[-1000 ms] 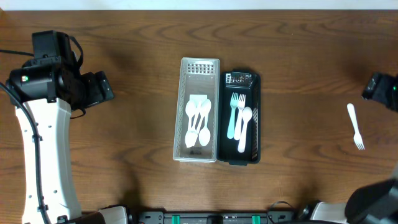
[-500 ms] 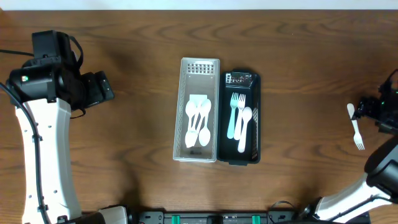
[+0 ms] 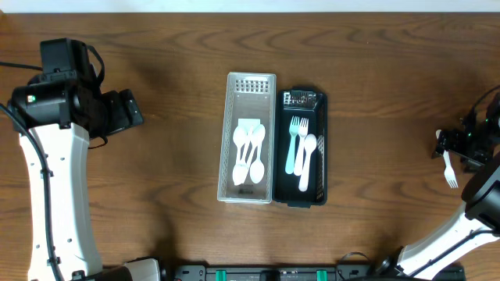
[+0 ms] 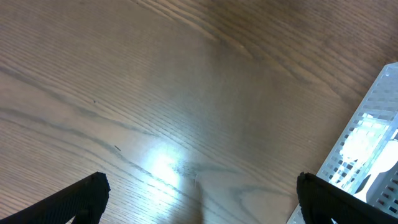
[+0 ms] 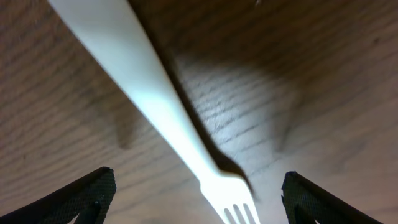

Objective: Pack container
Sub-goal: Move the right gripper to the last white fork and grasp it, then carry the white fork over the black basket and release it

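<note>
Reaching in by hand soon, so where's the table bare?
Bare tabletop between left pincer and clear basket, and between black tray and white fork. Crowded: basket and tray side by side at centre; right pincer over fork.

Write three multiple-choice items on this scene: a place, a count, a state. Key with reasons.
1. Where does the loose white fork lie?
A. in the clear basket
B. on the table, at the right
C. in the black tray
2. How many containers stand mid-table?
A. one
B. two
C. three
3. How is the right gripper?
A. shut on a spoon
B. shut on the fork
C. open
Key: 1 B: it lies on bare wood, far right. 2 B: basket and tray, side by side. 3 C: fingers apart, either side of the fork.
</note>
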{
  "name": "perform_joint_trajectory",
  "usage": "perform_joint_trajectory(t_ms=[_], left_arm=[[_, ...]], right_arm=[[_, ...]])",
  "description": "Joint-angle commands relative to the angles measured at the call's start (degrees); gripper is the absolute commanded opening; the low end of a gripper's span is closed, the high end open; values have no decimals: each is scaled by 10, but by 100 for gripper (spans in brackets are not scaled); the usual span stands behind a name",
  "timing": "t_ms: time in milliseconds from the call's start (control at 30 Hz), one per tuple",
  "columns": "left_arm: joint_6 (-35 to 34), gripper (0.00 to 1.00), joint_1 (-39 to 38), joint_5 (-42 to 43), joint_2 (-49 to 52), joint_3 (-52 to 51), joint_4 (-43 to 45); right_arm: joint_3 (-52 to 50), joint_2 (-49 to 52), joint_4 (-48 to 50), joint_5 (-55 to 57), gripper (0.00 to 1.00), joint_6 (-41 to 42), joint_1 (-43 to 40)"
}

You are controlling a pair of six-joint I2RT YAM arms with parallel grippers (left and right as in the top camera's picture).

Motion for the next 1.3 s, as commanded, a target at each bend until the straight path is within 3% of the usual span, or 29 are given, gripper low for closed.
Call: perform_joint_trajectory(t_ms=[0,433,567,633,767,833,1267], left_arm=[[-1,98,1,4,1,-4,-2],[-2,98,1,4,1,-4,-2],[-2,98,1,4,1,-4,-2],[-1,98,1,4,1,-4,-2],[-1,98,1,4,1,-4,-2],[-1,98,1,4,1,-4,-2],[-2,98,1,4,1,-4,-2]], right_arm=[[-4,14,11,-2,89,-9,-5],[-12,28,45,-3,89,-19,-3],[-12,28,46,-22,85,-26,-1],[-12,28,46,-22,80,-26,2],[-12,28,46,-22,56,-23,6],[-12,28,46,-22,49,-23,9],[-12,28,49,-22,22,-23,26]])
